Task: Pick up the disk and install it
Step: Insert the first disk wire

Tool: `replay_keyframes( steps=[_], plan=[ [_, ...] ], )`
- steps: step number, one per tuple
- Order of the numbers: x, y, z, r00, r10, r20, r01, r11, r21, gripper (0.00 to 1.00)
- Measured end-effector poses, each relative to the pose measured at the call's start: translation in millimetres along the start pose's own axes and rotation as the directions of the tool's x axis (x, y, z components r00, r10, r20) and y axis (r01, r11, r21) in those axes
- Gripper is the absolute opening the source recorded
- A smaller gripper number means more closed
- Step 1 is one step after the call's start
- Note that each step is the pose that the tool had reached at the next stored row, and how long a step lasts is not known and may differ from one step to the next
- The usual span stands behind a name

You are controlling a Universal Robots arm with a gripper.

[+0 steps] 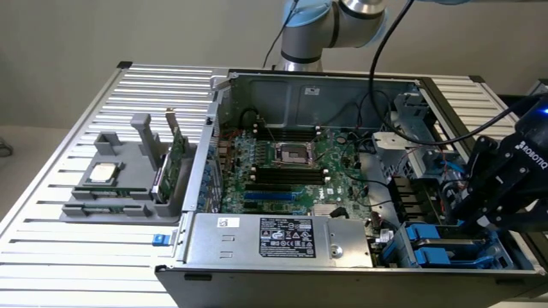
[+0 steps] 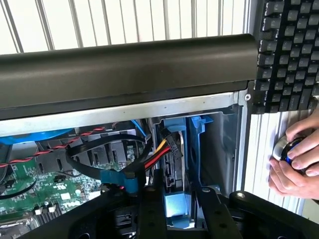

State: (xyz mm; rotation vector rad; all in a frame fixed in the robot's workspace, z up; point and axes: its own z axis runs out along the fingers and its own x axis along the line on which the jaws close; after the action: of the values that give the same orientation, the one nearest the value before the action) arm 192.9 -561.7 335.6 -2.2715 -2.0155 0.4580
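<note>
an open computer case (image 1: 256, 83) lies on its side on a slatted metal counter (image 1: 51, 250), with the green motherboard (image 1: 291, 173) facing up and a silver power supply (image 1: 283, 237) along the near edge. the black end effector (image 1: 475, 226) reaches down into the corner of the case at the exterior view's right, right over the drive bay. the disk (image 1: 437, 247) sits in that bay in its blue carrier frame, just under the end effector. in the wrist view the disk (image 2: 193, 149) stands on edge inside the bay against the grey case wall, with red, yellow and black cables (image 2: 162, 147) running to it, and the end effector (image 2: 177, 199) sits directly in line with it, very close. i cannot tell whether the end effector is open or gripping the disk. a black flat cable with a blue tab (image 2: 124, 179) curves just beside the bay, and a twisted red and black wire (image 2: 60, 147) crosses above the motherboard. on the counter at the exterior view's left, well apart from the case, a grey holder (image 1: 111, 192) carries a small silver chip (image 1: 104, 172) lying flat and a green card (image 1: 178, 160) standing upright. outside the case wall, a person's hand (image 2: 296, 164) rests on a mouse (image 2: 285, 148) below a black keyboard (image 2: 289, 50).
</note>
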Motion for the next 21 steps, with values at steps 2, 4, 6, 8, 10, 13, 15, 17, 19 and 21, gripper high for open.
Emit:
replay_keyframes(
  steps=[2, 4, 6, 8, 10, 13, 15, 17, 19, 21],
  plan=[
    [-0.2, 1.2, -0.4, 1.0000, -0.006, -0.0029, 0.006, 1.0000, -0.0005, 0.31],
    [-0.6, 1.6, -0.5, 0.9999, -0.013, -0.0043, 0.013, 0.9999, -0.0014, 0.31],
    [-0.8, 1.9, -0.6, 0.9997, -0.023, -0.0057, 0.023, 0.9997, -0.0041, 0.31],
    [-1.0, 2.2, -0.9, 0.9994, -0.034, -0.0099, 0.034, 0.9994, -0.0078, 0.31],
    [-1.2, 2.3, -1.7, 0.9989, -0.045, -0.0169, 0.045, 0.9989, -0.0115, 0.31],
    [-2.1, 2.1, -3.4, 0.9981, -0.055, -0.0278, 0.055, 0.9984, -0.0162, 0.31],
    [-3.1, 1.7, -4.8, 0.9976, -0.061, -0.0330, 0.060, 0.9980, -0.0189, 0.31],
    [-4.3, 1.5, -5.9, 0.9972, -0.066, -0.0363, 0.065, 0.9977, -0.0216, 0.31],
    [-5.7, 1.5, -6.6, 0.9968, -0.070, -0.0378, 0.069, 0.9973, -0.0237, 0.31],
    [-7.7, 1.7, -6.5, 0.9966, -0.074, -0.0367, 0.073, 0.9970, -0.0249, 0.31]
  ],
)
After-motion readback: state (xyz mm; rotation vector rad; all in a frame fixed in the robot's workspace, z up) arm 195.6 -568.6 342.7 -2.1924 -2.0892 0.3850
